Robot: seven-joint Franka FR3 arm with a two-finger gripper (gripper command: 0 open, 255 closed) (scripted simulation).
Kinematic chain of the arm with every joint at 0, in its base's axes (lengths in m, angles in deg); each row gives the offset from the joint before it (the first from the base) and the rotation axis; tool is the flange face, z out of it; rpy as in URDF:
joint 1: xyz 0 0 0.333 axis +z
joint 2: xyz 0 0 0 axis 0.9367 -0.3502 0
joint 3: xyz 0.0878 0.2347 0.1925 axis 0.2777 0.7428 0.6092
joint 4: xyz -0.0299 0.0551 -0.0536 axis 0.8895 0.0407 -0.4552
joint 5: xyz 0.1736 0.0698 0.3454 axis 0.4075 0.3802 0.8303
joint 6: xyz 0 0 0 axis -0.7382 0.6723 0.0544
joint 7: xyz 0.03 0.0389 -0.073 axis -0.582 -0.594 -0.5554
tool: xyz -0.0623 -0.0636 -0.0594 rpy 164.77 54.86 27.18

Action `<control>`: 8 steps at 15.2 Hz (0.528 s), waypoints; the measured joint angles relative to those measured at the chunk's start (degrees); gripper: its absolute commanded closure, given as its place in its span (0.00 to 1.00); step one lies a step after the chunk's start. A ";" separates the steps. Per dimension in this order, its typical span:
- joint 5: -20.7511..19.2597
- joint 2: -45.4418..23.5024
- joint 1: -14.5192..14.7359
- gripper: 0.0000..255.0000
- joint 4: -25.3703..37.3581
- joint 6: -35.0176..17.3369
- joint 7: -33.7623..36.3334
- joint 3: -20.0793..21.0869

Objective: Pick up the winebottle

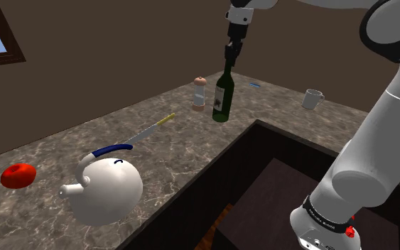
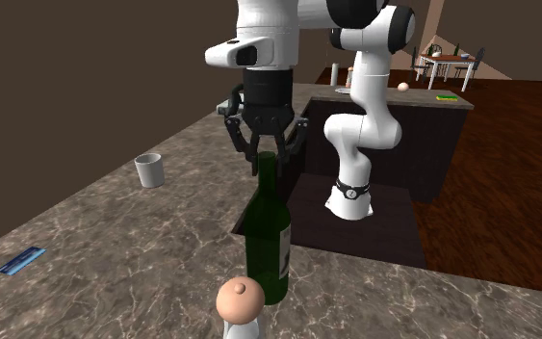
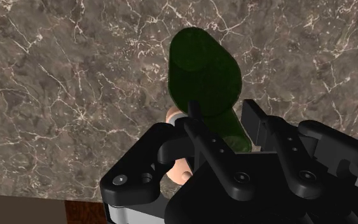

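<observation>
A dark green wine bottle (image 1: 222, 99) with a pale label stands upright near the far edge of the brown marble counter (image 1: 63, 142). My black gripper (image 1: 231, 60) comes straight down onto its neck. In the second exterior view the fingers (image 2: 257, 156) clasp the top of the neck of the bottle (image 2: 267, 241). Looking down along the gripper (image 3: 225, 118), the bottle (image 3: 203, 63) stretches away between the two fingers. I cannot tell whether its base rests on the counter or hangs just above it.
A shaker with a peach cap (image 1: 200, 94) stands close beside the bottle. A grey mug (image 1: 312, 98) and a blue card (image 1: 254, 84) lie farther back. A white teapot (image 1: 106, 188), a yellow-handled knife (image 1: 145, 133) and a red object (image 1: 17, 175) sit nearer. A dark recess (image 1: 262, 192) borders the counter.
</observation>
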 measured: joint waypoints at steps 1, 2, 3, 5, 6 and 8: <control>0.00 -0.02 0.00 1.00 0.02 0.00 0.01 0.00; 0.00 -0.03 0.00 1.00 0.03 0.00 0.01 0.00; 0.01 -0.05 0.00 1.00 0.06 0.02 0.01 0.00; 0.02 -0.14 0.01 1.00 0.42 0.33 0.04 0.01; 0.06 -0.34 0.00 1.00 1.26 1.01 0.02 0.00; 0.09 -0.50 -0.05 1.00 2.93 2.53 -0.04 -0.05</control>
